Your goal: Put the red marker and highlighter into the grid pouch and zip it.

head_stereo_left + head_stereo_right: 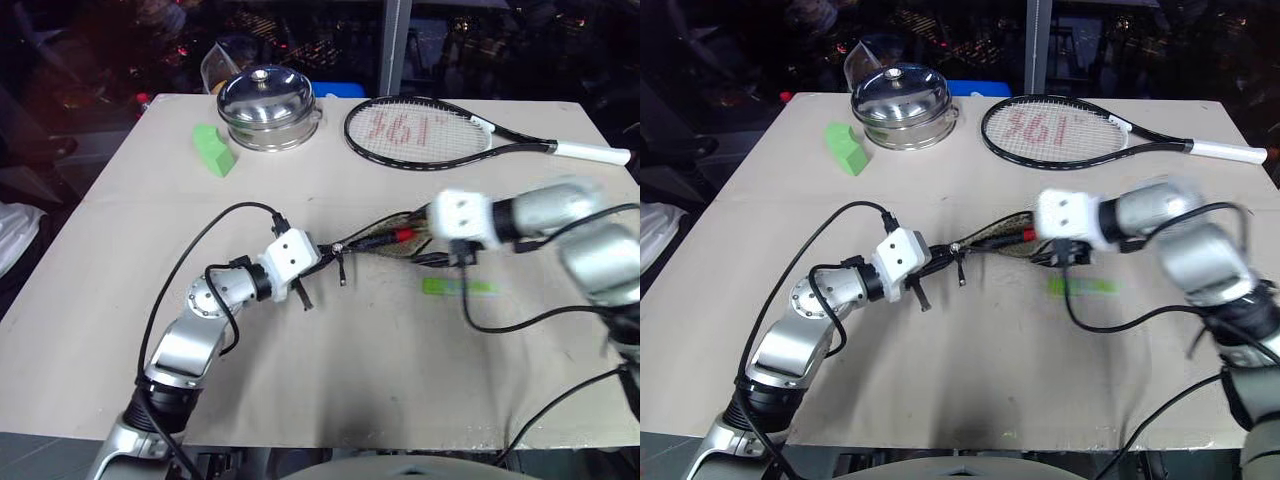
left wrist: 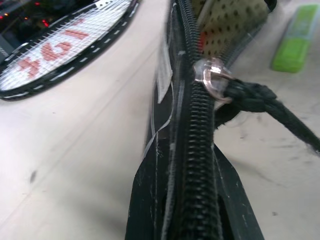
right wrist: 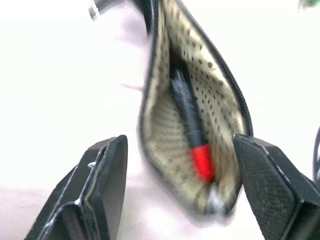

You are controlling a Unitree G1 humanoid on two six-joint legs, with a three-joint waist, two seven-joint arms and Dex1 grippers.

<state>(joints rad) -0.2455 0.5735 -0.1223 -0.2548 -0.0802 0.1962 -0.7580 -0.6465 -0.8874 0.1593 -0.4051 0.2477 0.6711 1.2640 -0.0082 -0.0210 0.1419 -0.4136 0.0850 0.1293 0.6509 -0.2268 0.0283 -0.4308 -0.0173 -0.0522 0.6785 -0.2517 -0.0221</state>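
Red marker point(image 3: 192, 131) is seen inside the open grid pouch point(image 3: 220, 105), held closed-fingered by the left gripper point(image 1: 318, 262). Right gripper point(image 3: 180, 185) is spread wide, empty. Highlighter point(image 1: 458, 287), at the pouch's five o'clock, could be knocked away.

My two head eyes look forward and down from high up, and both see the same wide tan desk point(image 1: 330, 360) out to its far edge. My left wrist camera sits very close along the zip of the black fabric pouch with white grid lines point(image 2: 170, 150). My right wrist camera looks close into that same pouch's open, dotted cream inside point(image 3: 220, 115).
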